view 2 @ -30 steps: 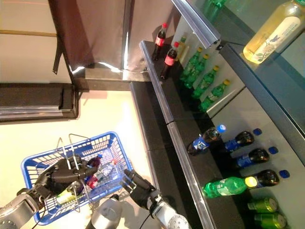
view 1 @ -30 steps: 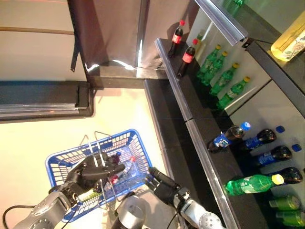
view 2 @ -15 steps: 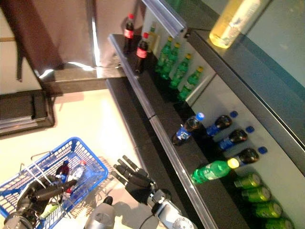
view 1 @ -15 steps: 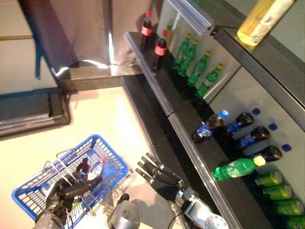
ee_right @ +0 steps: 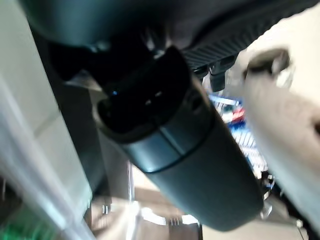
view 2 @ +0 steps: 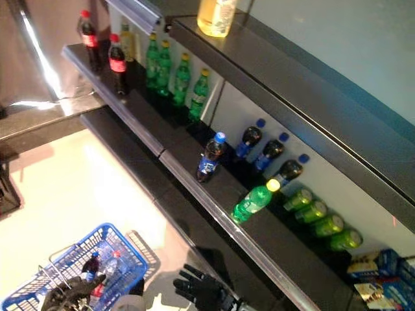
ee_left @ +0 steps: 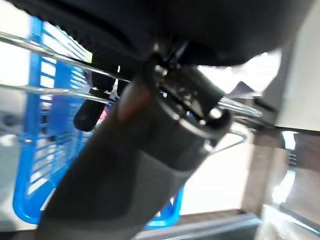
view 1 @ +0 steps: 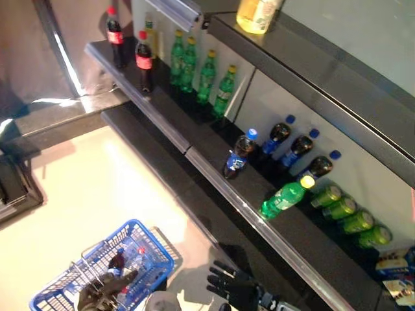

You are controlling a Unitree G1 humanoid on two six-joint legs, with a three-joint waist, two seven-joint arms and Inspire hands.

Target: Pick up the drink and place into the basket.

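Note:
The blue basket [view 1: 153, 250] hangs low at the left, held off the floor by its thin wire handles [view 1: 87, 269], on which my left hand [view 1: 100, 297] is shut. Bottles [view 1: 118, 259] lie inside it. The basket also shows in the left wrist view [ee_left: 42, 145] with its wire handles [ee_left: 45, 52]. My right hand [view 1: 233, 289] is open and empty, fingers spread, low in front of the shelf. On the black shelf [view 1: 214, 178] stand a blue-capped dark bottle [view 1: 237, 154], a yellow-capped green bottle [view 1: 283, 197], cola bottles [view 1: 143, 59] and green bottles [view 1: 206, 75].
More dark blue-capped bottles [view 1: 293, 149] and green cans [view 1: 343, 214] lie at the back of the shelf. A yellow bottle [view 1: 256, 11] stands on the upper shelf. Cream floor [view 1: 84, 188] spreads between the basket and the shelf base.
The camera has swung, so the shelf now fills more of the view. My right hand has dropped lower in the picture. The blue basket stays in my left hand.

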